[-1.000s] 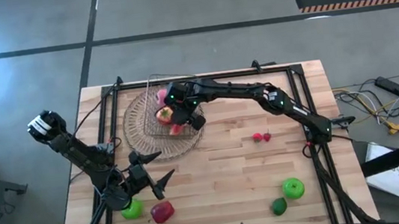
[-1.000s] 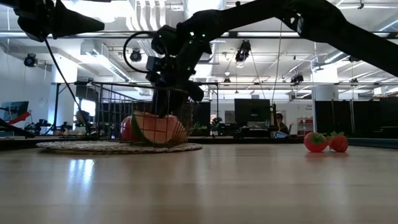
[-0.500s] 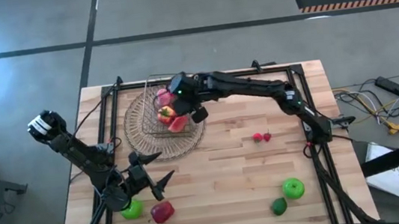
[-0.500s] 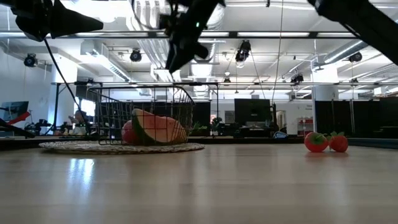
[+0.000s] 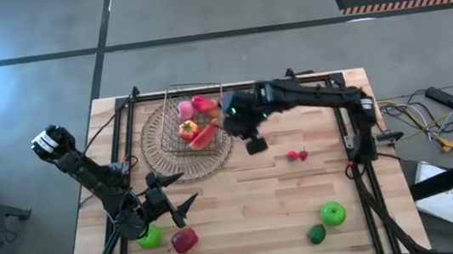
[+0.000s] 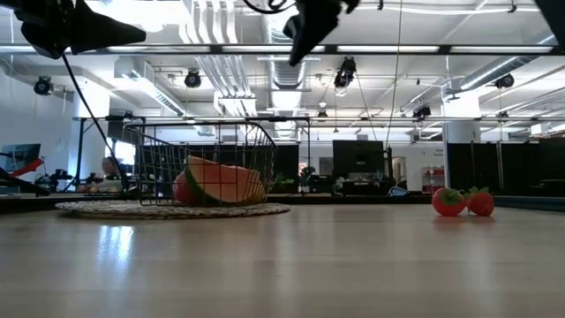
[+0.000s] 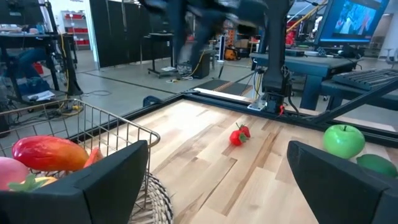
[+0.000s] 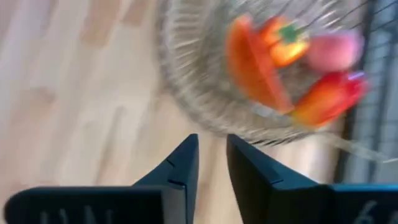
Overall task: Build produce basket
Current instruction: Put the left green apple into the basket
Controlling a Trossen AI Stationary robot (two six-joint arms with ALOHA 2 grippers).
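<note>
The wire basket (image 5: 195, 118) stands on the round woven mat (image 5: 171, 163). It holds a pink peach (image 5: 184, 109), a red piece (image 5: 204, 105), an orange tomato (image 5: 186, 131) and the watermelon slice (image 5: 204, 136). My right gripper (image 5: 254, 141) hangs in the air just right of the basket, empty, its fingers (image 8: 183, 165) a narrow gap apart. My left gripper (image 5: 182, 205) waits open near the table's near-left corner, beside a green apple (image 5: 149, 237) and the red apple (image 5: 185, 239). The red berries (image 5: 298, 155), a second green apple (image 5: 332, 212) and a dark green piece (image 5: 317, 235) lie on the table.
A black frame rail (image 5: 355, 129) runs around the table's edges. Bare wood lies between the mat and the berries and across the table's middle. In the low view the right gripper (image 6: 309, 22) is high above the basket (image 6: 199, 168).
My right gripper has risen out of the basket and swung toward the table's right edge, ending beside the basket. The watermelon slice and the other pieces stay in the basket.
</note>
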